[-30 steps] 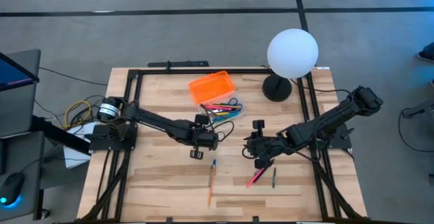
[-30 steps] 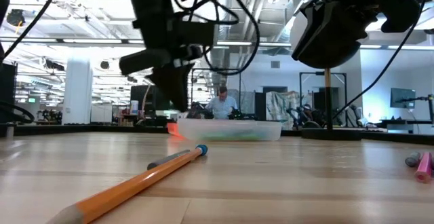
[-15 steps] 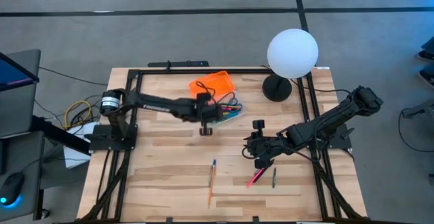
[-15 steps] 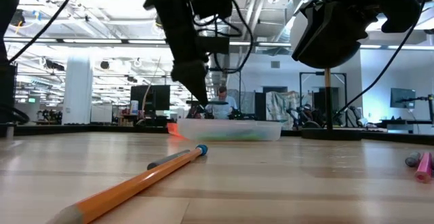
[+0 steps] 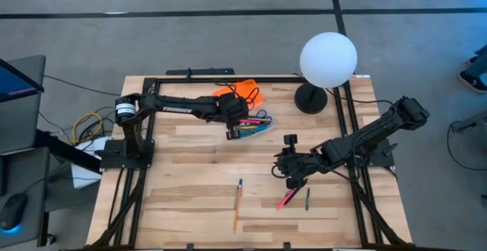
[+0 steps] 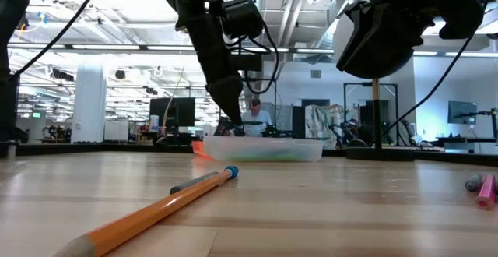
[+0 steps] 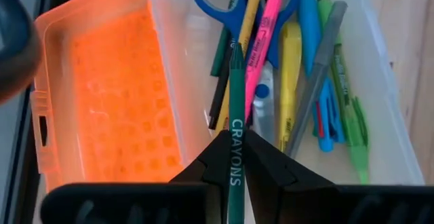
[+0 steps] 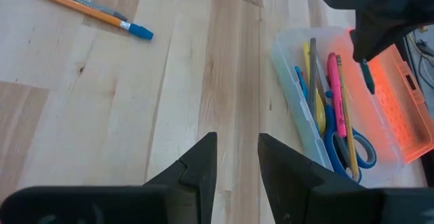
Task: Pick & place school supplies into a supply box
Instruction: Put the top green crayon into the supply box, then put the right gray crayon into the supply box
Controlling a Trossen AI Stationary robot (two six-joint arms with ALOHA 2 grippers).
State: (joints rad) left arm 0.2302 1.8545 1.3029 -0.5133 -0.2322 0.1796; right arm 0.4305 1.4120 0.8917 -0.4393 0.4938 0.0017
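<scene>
My left gripper (image 5: pixel 235 123) hovers over the supply box (image 5: pixel 253 126), a clear case holding blue-handled scissors (image 7: pixel 234 3), pens and markers. It is shut on a green crayon pencil (image 7: pixel 236 108). The box's orange ribbed lid (image 5: pixel 237 94) lies open on its far side. My right gripper (image 5: pixel 292 178) is open above the table's right middle, touching nothing. An orange pencil with a blue end (image 5: pixel 237 202), a pink marker (image 5: pixel 287 198) and a green pen (image 5: pixel 307 198) lie flat on the table near its front. The right wrist view also shows the box (image 8: pixel 319 108) and the pencil (image 8: pixel 88 10). My left gripper pinches the green crayon pencil between its two fingers (image 7: pixel 268 166), on the lettered part of the shaft (image 7: pixel 235 157). The pencil runs along the fingers and sticks out past their tips. It is lifted clear, its free end (image 8: pixel 367 76) pointing down over the open box.
A white globe lamp (image 5: pixel 328 58) on a dark base stands at the table's far right corner. A black frame runs along the table's edges (image 5: pixel 150 122). In the low view the orange pencil (image 6: pixel 156 210) lies close to the camera, with the box (image 6: pixel 264 149) behind it.
My left gripper has travelled from the table's middle toward the far edge and now stands over the open box. My right arm has kept still, and the things on the table have stayed put.
</scene>
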